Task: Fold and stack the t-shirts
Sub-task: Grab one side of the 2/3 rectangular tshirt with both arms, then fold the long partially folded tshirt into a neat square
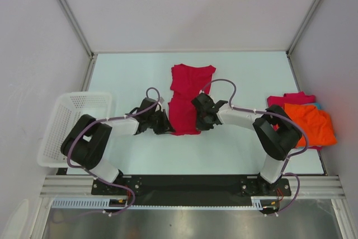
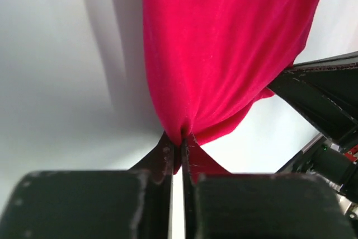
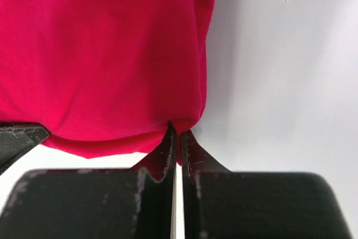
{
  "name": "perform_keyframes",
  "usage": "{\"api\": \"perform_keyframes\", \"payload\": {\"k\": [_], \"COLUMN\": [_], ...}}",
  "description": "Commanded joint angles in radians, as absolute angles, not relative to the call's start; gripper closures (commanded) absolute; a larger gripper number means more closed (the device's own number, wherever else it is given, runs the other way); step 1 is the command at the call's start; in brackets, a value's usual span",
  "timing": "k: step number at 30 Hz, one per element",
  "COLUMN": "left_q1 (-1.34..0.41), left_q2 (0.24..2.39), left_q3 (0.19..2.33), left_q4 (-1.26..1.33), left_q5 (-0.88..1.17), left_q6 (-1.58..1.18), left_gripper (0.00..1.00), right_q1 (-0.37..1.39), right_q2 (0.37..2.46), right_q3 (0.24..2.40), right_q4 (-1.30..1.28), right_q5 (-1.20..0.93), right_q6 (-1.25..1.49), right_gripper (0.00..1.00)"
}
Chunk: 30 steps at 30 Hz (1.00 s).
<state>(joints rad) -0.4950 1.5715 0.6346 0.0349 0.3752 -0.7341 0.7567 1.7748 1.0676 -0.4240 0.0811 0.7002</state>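
Note:
A crimson red t-shirt (image 1: pixel 186 96) lies lengthwise in the middle of the table, folded narrow. My left gripper (image 1: pixel 167 125) is shut on the shirt's near left corner; the left wrist view shows red cloth (image 2: pixel 224 54) pinched between the closed jaws of the left gripper (image 2: pixel 182 141). My right gripper (image 1: pixel 199 120) is shut on the near right corner, and the right wrist view has the red shirt (image 3: pixel 106 54) bunched at the tips of the right gripper (image 3: pixel 178 132). An orange t-shirt (image 1: pixel 309 122) lies on a magenta-pink t-shirt (image 1: pixel 291 99) at the right edge, with a sliver of teal cloth (image 1: pixel 318 106) beside them.
A white plastic lattice basket (image 1: pixel 70 124) stands at the left edge of the table, next to the left arm. Grey walls close in the table at the back and both sides.

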Motion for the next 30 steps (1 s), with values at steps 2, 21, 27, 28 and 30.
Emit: {"api": "perform_keyframes", "payload": {"k": [2, 21, 27, 28, 30], "left_q1": [-0.5, -0.508, -0.506, -0.506, -0.499], "left_q2": [1.578, 0.961, 1.007, 1.035, 1.121], "left_q3": [0.609, 0.569, 0.67, 0.692, 0.757], "left_q4": [0.061, -0.397, -0.414, -0.408, -0.384], "left_q5": [0.416, 0.437, 0.397, 0.391, 0.39], "left_q6": [-0.735, -0.744, -0.736, -0.729, -0.707], "left_gripper": [1.0, 1.0, 0.99, 0.99, 1.0], "right_q1": [0.767, 1.04, 1.014, 0.999, 0.95], "right_q2": [1.726, 1.353, 1.407, 1.425, 1.479], "right_q3": [1.025, 1.011, 1.103, 1.121, 1.166], "right_q4": [-0.492, -0.857, -0.871, -0.868, -0.847], "right_q5": [0.138, 0.224, 0.268, 0.27, 0.272], "right_q6": [0.696, 0.951, 0.901, 0.887, 0.829], "right_gripper": [1.0, 1.0, 1.0, 1.0, 1.0]}}
